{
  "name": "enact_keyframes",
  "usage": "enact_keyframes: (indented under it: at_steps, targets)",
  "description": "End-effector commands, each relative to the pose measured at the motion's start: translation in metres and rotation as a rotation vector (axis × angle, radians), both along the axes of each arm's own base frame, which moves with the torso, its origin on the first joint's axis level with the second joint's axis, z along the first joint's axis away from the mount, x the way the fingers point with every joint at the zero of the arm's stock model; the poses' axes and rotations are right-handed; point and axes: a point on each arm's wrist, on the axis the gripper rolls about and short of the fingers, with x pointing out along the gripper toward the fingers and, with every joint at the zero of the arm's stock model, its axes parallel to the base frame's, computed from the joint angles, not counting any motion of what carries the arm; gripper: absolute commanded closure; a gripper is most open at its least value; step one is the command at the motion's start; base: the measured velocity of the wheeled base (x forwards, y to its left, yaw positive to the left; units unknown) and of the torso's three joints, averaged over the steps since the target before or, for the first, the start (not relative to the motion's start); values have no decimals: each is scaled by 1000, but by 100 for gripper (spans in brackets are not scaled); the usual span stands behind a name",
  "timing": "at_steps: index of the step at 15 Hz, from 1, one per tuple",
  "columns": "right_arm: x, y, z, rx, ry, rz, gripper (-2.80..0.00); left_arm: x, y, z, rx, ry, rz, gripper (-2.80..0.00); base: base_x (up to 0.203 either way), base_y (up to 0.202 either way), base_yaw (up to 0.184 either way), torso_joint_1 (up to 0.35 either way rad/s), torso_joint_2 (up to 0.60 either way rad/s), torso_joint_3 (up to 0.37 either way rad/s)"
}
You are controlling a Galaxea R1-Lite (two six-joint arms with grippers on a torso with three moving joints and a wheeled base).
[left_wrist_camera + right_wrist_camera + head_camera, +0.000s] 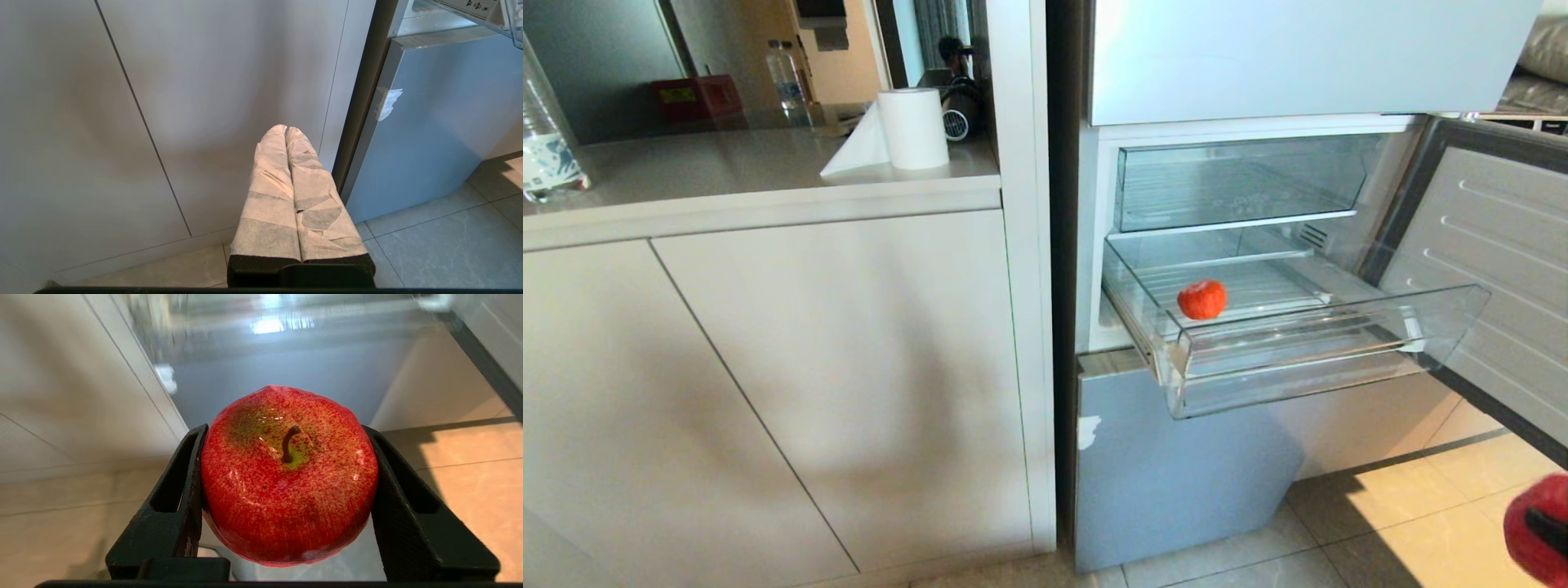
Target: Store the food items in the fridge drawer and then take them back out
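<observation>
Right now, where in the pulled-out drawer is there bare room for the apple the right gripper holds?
The fridge drawer holds only one small red fruit toward its left side. The ribbed floor to that fruit's right, up to the right wall, is bare, as is the strip behind the front lip. The right gripper grips the apple low, outside the drawer.

The apple (288,475) is shiny red with tiny yellow speckles, a yellow-green patch on top and a brown stem. Black fingers (171,506) sit on both sides of it. The small fruit (1201,299) in the see-through drawer (1307,359) is orange-red. The lower fridge door (1176,465) is pale blue. The cupboards (768,367) are cream white. The left gripper (286,130) is wrapped in white tape over black. The paper roll (913,127) is white
</observation>
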Motion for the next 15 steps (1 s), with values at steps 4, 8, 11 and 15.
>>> enact_keyframes:
  at_steps: [4, 8, 11, 15]
  targets:
    - [162, 1, 65, 36, 105, 3, 0, 0, 0, 0, 0, 1, 0, 0, 0, 0, 0, 0, 0, 0]
    - [254, 1, 60, 49, 141, -24, 0, 0, 0, 0, 0, 1, 0, 0, 0, 0, 0, 0, 0, 0]
    - [313, -1, 45, 68, 149, -44, 0, 0, 0, 0, 0, 1, 0, 0, 0, 0, 0, 0, 0, 0]
    - [369, -3, 28, 112, 129, -62, 0, 0, 0, 0, 0, 1, 0, 0, 0, 0, 0, 0, 0, 0]
